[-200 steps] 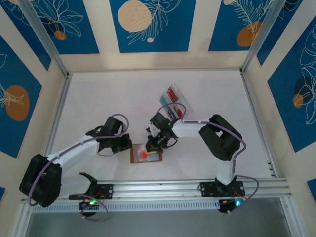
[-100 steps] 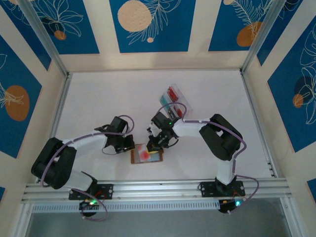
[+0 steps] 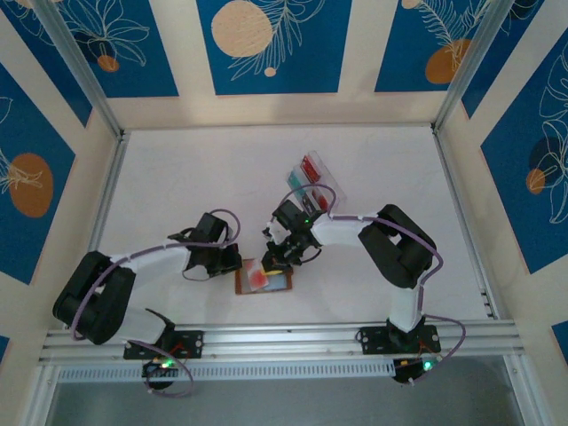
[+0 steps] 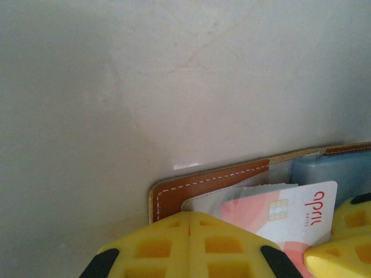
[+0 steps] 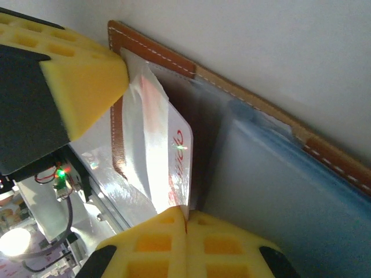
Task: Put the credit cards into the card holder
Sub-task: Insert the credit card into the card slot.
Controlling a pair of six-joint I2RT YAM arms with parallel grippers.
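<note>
The card holder [image 3: 282, 286], an open brown wallet with a pale grey-blue inside, lies flat between the arms. A white and red credit card [image 5: 168, 156] with a chip stands partly inside its left pocket. My right gripper [image 5: 186, 217] is shut on that card's edge. In the left wrist view the card [image 4: 290, 211] lies to the right of the card holder's stitched brown corner [image 4: 191, 188]. My left gripper [image 4: 189, 223] is shut, with its tips resting on the card holder's left end. From above, the left gripper [image 3: 234, 263] and right gripper [image 3: 278, 263] flank the card [image 3: 259, 277].
A clear plastic tray [image 3: 311, 182] with red and teal cards stands behind the right gripper. The metal rail [image 3: 293, 335] runs along the near edge. Open white tabletop [image 3: 195, 177] lies at the back left.
My left arm has lowered its gripper at the card holder's left end. The right gripper has stayed over the card holder with the card.
</note>
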